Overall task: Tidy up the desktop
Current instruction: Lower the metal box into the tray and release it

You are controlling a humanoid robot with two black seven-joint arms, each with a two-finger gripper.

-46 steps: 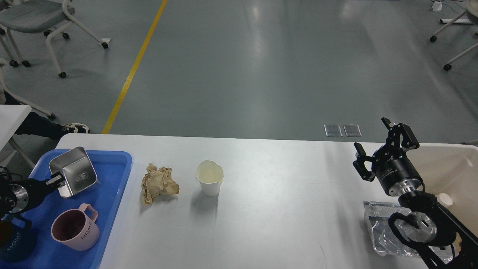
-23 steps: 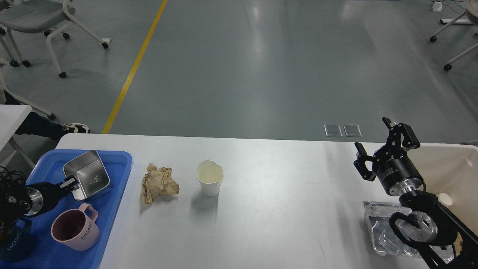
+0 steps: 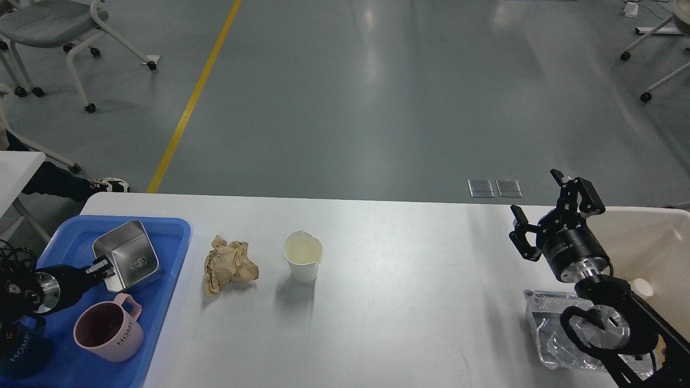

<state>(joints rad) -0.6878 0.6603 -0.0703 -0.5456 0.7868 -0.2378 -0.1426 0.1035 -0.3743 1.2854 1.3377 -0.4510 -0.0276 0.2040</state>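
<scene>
The white desktop (image 3: 404, 291) fills the lower part of the head view. On it lie a crumpled brown paper (image 3: 229, 264) and an upright white paper cup (image 3: 303, 256). A blue tray (image 3: 161, 280) at the left holds a square metal box (image 3: 128, 255), a pink mug (image 3: 108, 330) and a dark blue mug (image 3: 21, 355). My left gripper (image 3: 103, 268) is shut on the metal box's near-left rim, with the box resting in the tray. My right gripper (image 3: 535, 192) is open and empty above the desktop's right end.
A beige bin (image 3: 657, 242) stands at the right edge, behind my right arm. A clear plastic container (image 3: 544, 323) lies near the front right, partly hidden by that arm. Chairs stand on the floor beyond the desktop.
My left gripper has carried the metal box rightward and lowered it from a tilted pose to lie nearly flat in the tray. The right arm has barely moved.
</scene>
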